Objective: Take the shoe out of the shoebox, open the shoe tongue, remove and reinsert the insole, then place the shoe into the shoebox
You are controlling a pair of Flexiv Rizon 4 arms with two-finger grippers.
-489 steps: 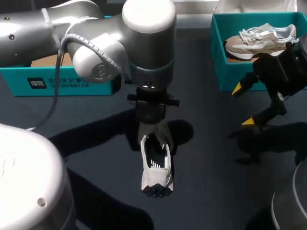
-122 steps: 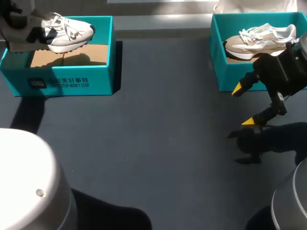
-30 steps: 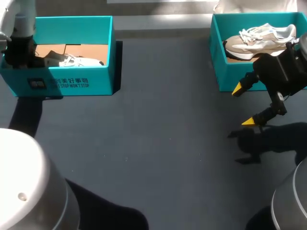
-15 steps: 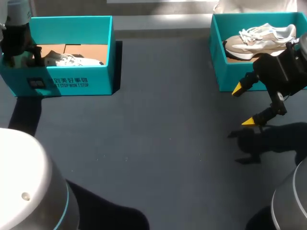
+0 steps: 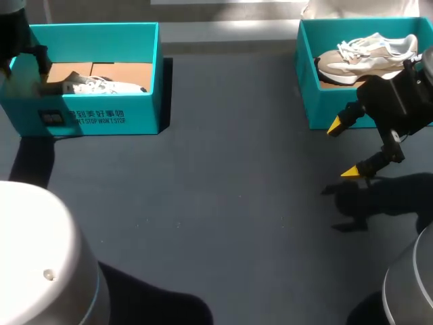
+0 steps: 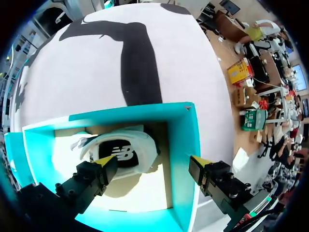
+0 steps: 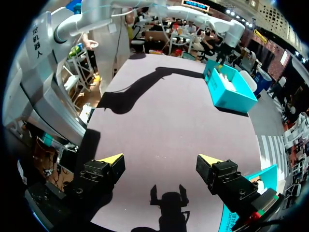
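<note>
Shoe: a white trainer with a dark insole stands upright inside the teal cardboard shoebox (image 5: 101,118) (image 6: 181,145), at the far left of the dark grey table (image 5: 223,203).
Left gripper (image 6: 152,163): above that box, jaws spread wide and holding nothing; one yellow tip is over the shoe's edge, the other over the box's end wall.
Right gripper (image 5: 344,149) (image 7: 159,160): above bare table, jaws wide apart, empty.
Far right: a second teal box (image 5: 304,88) holds a beige and white trainer (image 5: 369,54).
</note>
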